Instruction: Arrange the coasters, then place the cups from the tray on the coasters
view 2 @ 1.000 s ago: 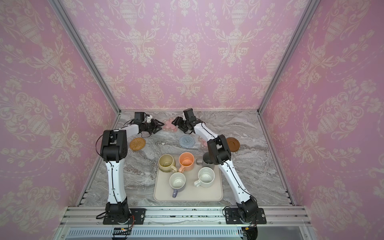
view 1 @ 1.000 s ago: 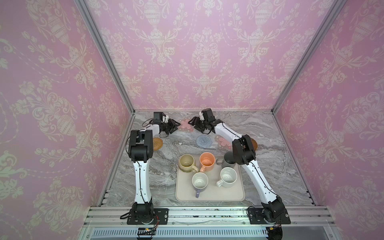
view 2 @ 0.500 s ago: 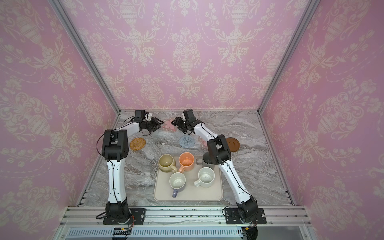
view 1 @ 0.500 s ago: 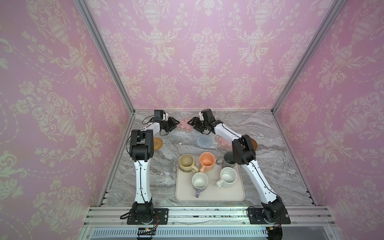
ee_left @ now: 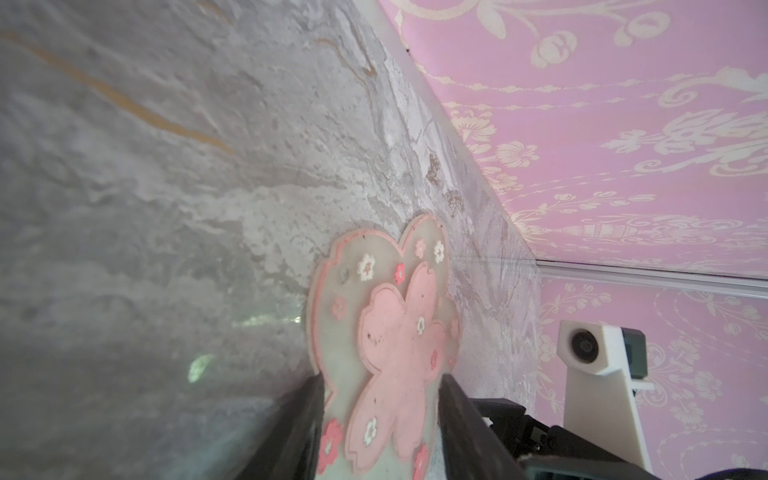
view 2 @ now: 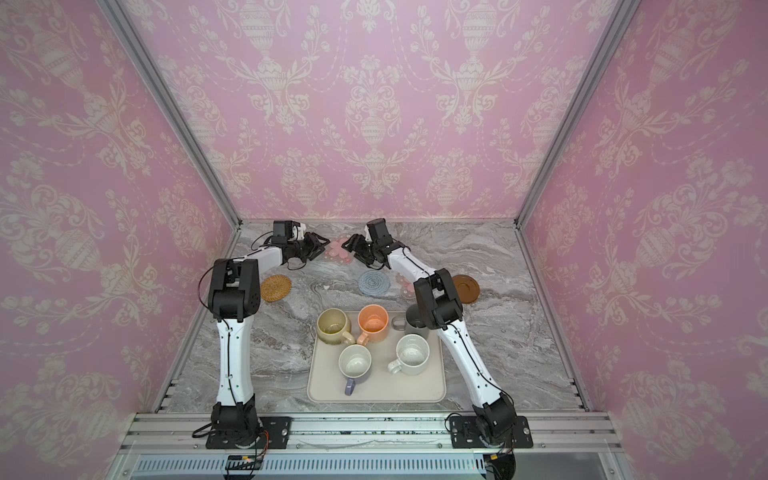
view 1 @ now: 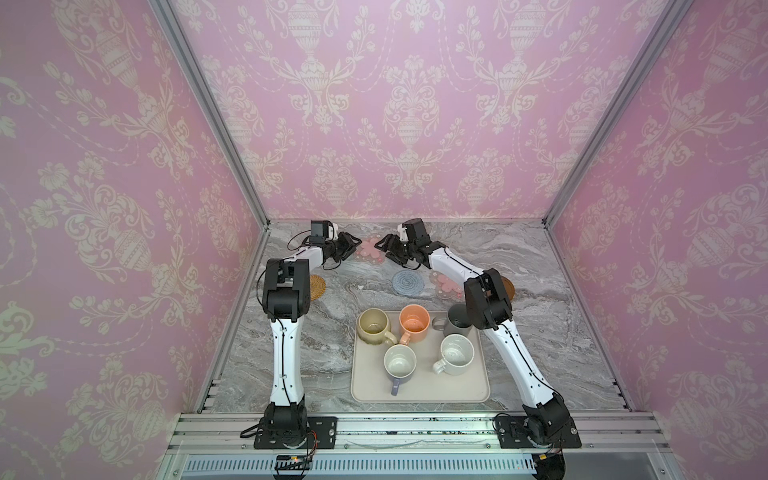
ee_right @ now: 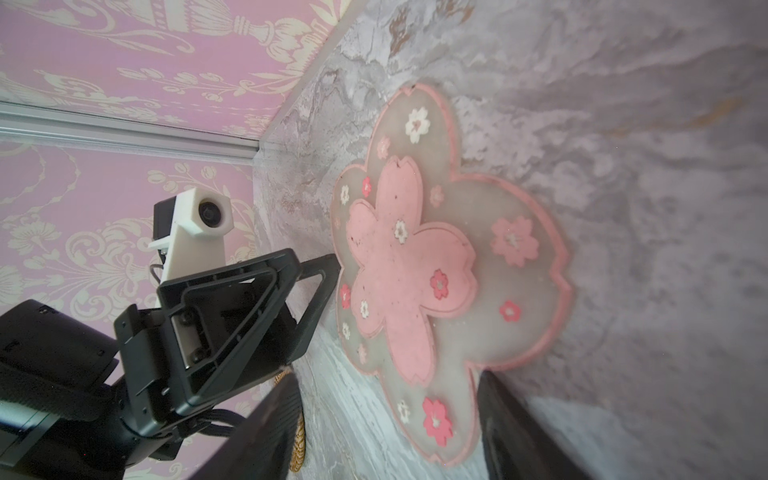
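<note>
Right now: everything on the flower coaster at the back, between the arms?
The flower coaster is a thin, translucent blossom-shaped mat with a pink rim, one large pink flower at its centre and small pink and white blossoms around. It lies flat on the marble table, far back, between the open left pincer and open right pincer; contact unclear.

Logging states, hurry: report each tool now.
Left tool: open, astride the far flower coaster.
Right tool: open, astride its opposite edge.

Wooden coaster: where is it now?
In both top views the wooden coaster lies on the marble table at the right, beyond the far right corner of the tray, beside the right arm's elbow.
</note>
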Robot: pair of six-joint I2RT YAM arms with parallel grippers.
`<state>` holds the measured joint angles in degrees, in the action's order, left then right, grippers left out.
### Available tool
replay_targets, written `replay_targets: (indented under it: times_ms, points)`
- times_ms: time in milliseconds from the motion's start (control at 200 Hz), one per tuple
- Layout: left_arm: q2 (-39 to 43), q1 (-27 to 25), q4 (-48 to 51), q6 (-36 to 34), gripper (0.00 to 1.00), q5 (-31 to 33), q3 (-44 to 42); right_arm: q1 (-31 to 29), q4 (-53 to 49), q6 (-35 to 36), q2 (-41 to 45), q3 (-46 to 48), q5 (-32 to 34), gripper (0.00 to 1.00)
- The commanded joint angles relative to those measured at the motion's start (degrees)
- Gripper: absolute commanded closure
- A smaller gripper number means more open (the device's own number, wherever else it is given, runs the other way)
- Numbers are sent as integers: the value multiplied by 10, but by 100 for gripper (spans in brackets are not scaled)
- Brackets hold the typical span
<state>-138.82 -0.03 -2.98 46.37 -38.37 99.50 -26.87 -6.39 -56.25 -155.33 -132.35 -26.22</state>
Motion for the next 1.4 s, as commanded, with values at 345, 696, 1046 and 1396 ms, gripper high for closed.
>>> replay_targets:
  times_ms: [345, 696, 1046, 1396]
  points:
    - [63, -20, 62, 10, 52, 14, -163, -41, -43, -26, 28, 73, -60, 32]
    - [149, -20, 177, -82, 52, 53, -219, -70, -31, -12, 72, 136, -111, 32]
    - [215, -27, 197, -85, 52, 69, -287, -86, -51, 21, 120, 199, -108, 33]
    - [275, -30, 221, -105, 51, 97, -348, -99, -49, 45, 162, 264, -110, 33]
